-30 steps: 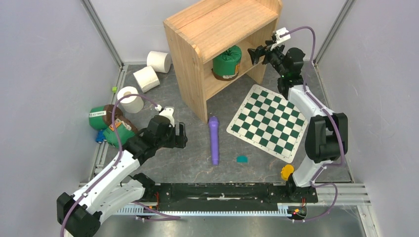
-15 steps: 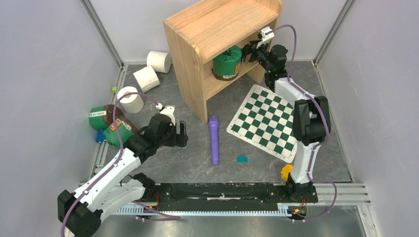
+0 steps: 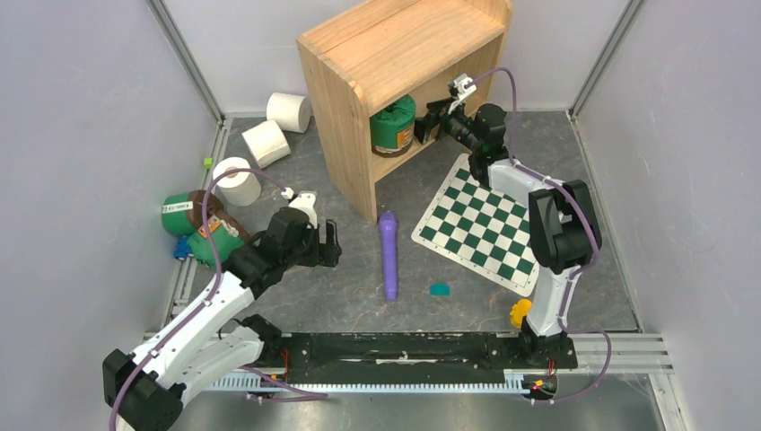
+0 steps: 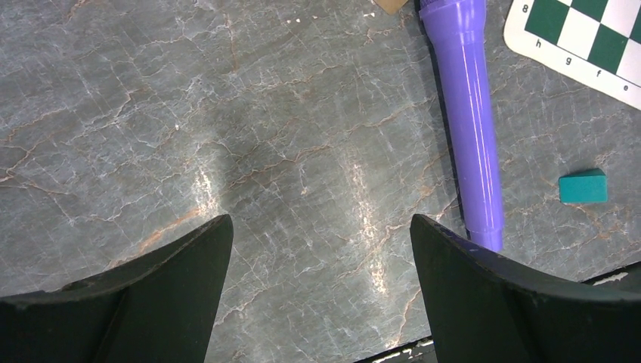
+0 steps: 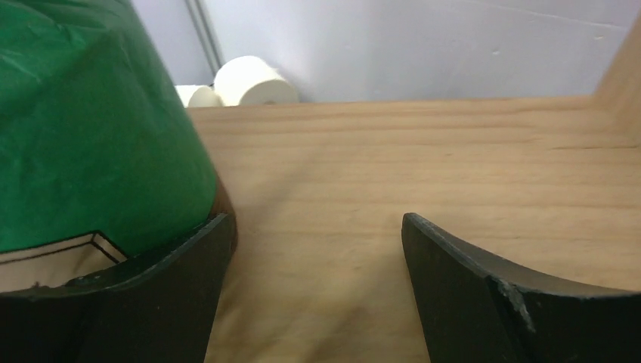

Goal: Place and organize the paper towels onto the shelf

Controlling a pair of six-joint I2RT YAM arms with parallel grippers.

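Observation:
Three white paper towel rolls lie on the floor left of the shelf: one (image 3: 289,111) at the back, one (image 3: 266,143) in front of it, one (image 3: 236,180) upright. Two of them show in the right wrist view (image 5: 249,82). The wooden shelf (image 3: 404,49) stands at the back centre. My right gripper (image 3: 429,121) is open inside its lower tier (image 5: 423,174), its left finger against a green canister (image 5: 83,128) that stands there (image 3: 392,126). My left gripper (image 3: 332,244) is open and empty above bare floor (image 4: 321,234).
Two green canisters (image 3: 202,229) lie at the left wall beside my left arm. A purple flashlight (image 3: 389,254) lies mid-floor, right of my left gripper (image 4: 469,128). A checkered board (image 3: 489,222), a teal block (image 3: 439,289) and a yellow object (image 3: 520,312) lie right.
My right gripper has moved left into the shelf's lower tier, and the green canister there has shifted left along the board. My left arm has hardly moved.

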